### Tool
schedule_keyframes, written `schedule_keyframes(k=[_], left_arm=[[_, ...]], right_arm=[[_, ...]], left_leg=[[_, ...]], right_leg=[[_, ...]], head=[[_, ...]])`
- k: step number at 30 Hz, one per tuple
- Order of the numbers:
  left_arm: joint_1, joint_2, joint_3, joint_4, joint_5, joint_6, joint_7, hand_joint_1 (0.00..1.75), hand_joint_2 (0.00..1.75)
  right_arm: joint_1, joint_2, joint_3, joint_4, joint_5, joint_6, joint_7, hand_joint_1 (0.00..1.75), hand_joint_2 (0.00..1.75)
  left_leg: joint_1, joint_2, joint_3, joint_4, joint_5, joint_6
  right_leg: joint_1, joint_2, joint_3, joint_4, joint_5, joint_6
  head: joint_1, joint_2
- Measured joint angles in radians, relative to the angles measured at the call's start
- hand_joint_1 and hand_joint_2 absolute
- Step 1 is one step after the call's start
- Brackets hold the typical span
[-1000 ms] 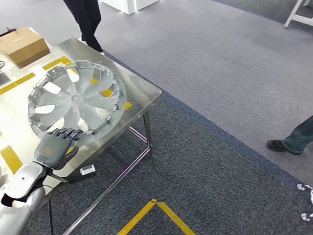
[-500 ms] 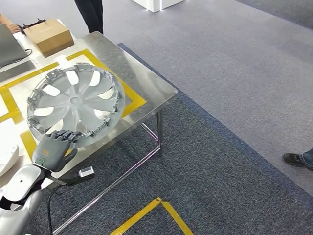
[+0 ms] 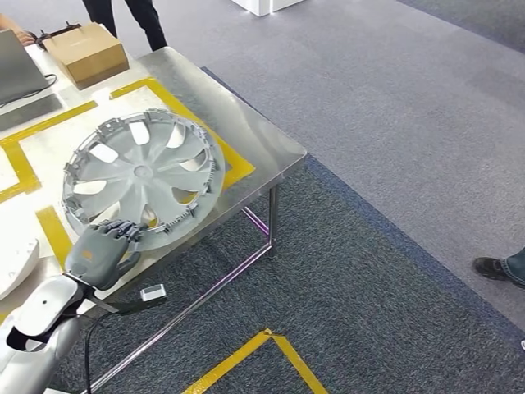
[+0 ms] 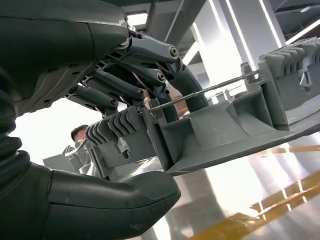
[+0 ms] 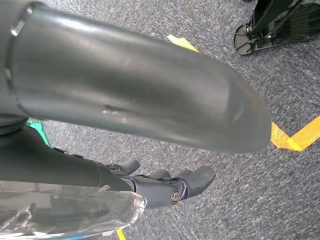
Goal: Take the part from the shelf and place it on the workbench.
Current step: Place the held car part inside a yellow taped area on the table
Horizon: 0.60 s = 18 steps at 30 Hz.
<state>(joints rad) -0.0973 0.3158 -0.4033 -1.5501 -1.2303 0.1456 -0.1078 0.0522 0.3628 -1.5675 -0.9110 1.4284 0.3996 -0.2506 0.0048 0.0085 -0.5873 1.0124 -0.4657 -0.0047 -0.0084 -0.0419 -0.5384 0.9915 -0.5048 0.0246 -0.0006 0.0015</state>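
Note:
The part is a grey plastic wheel cover (image 3: 143,174) with curved spokes and a clipped rim. It lies low and slightly tilted over the steel workbench (image 3: 260,144), across the front line of the yellow taped rectangle. My left hand (image 3: 102,250) grips its near rim at the bench's front edge. In the left wrist view the fingers (image 4: 151,75) curl over the ribbed rim (image 4: 234,125) and the thumb (image 4: 113,195) lies under it. In the right wrist view my right hand (image 5: 166,185) hangs above the carpet with fingers loosely apart and nothing in it.
A cardboard box (image 3: 87,51) and a laptop (image 3: 19,74) sit at the bench's far side, a white object (image 3: 15,263) at its left. A person's legs (image 3: 133,12) stand behind the bench, another's shoe (image 3: 495,267) at the right. Yellow tape (image 3: 260,353) marks the carpet.
The whole picture has shifted, so the camera moved; more of the bench top and its yellow frame shows. My left hand keeps its hold on the wheel cover's rim.

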Motion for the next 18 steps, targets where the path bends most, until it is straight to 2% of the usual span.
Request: schedule_keyframes(k=[4, 18], left_arm=[[-0.026, -0.024, -0.029, 0.003, 0.000, -0.024, 0.014, 1.75, 1.75], [-0.114, -0.090, -0.082, 0.053, 0.019, -0.069, 0.072, 1.75, 1.75]], right_arm=[[-0.002, 0.000, 0.000, 0.000, 0.002, 0.003, 0.001, 0.00, 0.00], [-0.009, 0.000, 0.000, 0.000, -0.008, 0.021, 0.016, 0.00, 0.00]], left_leg=[[-0.001, 0.000, 0.000, 0.000, 0.001, 0.002], [0.000, 0.002, 0.000, 0.000, 0.003, 0.004]], right_leg=[[-0.001, 0.001, 0.000, 0.000, 0.001, 0.003], [0.000, 0.002, -0.001, 0.002, 0.001, 0.003]], head=[[0.000, 0.000], [0.000, 0.000]])
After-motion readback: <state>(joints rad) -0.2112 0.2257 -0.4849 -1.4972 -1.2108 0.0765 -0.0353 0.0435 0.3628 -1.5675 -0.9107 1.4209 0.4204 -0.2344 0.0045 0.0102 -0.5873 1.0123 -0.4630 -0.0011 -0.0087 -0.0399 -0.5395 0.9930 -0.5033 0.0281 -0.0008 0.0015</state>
